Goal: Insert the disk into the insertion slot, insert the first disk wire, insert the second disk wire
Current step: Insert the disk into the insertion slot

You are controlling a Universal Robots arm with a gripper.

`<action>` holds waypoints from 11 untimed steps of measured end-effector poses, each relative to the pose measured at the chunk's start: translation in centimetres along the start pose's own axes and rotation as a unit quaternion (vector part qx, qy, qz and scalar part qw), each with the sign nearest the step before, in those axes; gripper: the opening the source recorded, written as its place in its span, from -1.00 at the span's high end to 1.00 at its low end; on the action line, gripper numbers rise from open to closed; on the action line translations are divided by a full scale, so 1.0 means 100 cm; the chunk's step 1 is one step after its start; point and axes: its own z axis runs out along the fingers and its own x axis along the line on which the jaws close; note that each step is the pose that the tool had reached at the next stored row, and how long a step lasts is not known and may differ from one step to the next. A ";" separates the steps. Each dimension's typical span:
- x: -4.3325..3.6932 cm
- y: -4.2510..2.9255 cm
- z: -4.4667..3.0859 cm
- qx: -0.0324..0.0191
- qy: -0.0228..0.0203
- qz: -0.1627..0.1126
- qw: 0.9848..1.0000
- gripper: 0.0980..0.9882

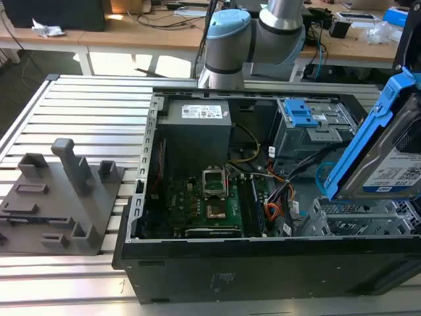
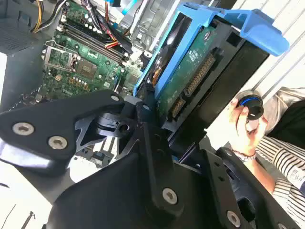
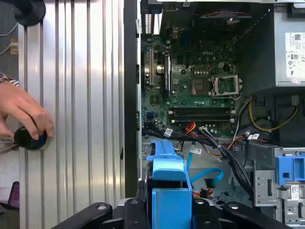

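The disk, a silver drive with a white label in a bright blue carrier, hangs tilted in the air at the exterior view's right, above the open computer case. My gripper is shut on it, with black fingers clamped on the carrier's edge; the carrier sits between the same fingers in the first wrist view. The insertion slot, a perforated silver cage, lies just below the disk. The light-blue second disk wire curves beside the cage and also shows as a loop behind the carrier.
A taller grey bay with blue latches stands behind the cage. An orange flat cable lies by the motherboard. A person's hand holds a black knob on the slatted table. A grey fixture sits at the exterior view's left.
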 end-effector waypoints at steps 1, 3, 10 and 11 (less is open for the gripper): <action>-0.0037 -0.0113 -0.0004 0.000 0.002 0.000 1.000 0.42; -0.0090 -0.0151 -0.0002 0.000 0.002 0.000 1.000 0.42; -0.0143 -0.0204 0.0081 -0.002 0.002 0.000 1.000 0.42; -0.0144 -0.0207 0.0097 -0.002 0.002 0.000 1.000 0.42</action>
